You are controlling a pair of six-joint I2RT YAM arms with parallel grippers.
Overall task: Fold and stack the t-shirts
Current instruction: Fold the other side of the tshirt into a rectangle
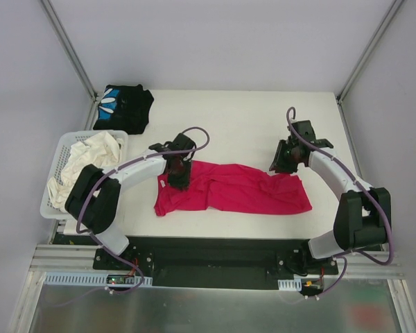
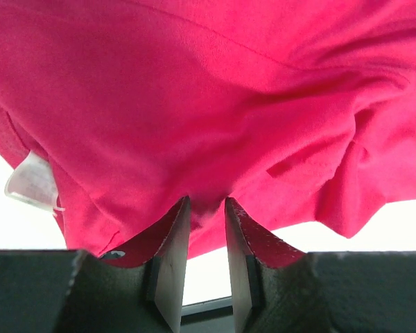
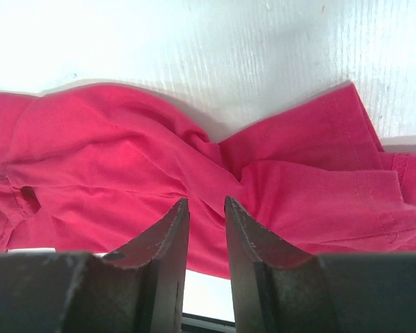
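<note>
The red t-shirt [image 1: 243,191] lay rumpled between the two grippers. The left gripper [image 2: 206,202] had its fingers drawn close, just over the cloth at one end. The right gripper [image 3: 206,201] stood over the other end, fingers near together; whether they held cloth I couldn't tell. A white tag [image 2: 31,182] left of the left fingers bore no legible writing.

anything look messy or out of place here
The red t-shirt is bunched and creased in a long strip across the table, not laid flat. White clothes spill over the rim of the basket at the left. Nothing looks damaged.
</note>
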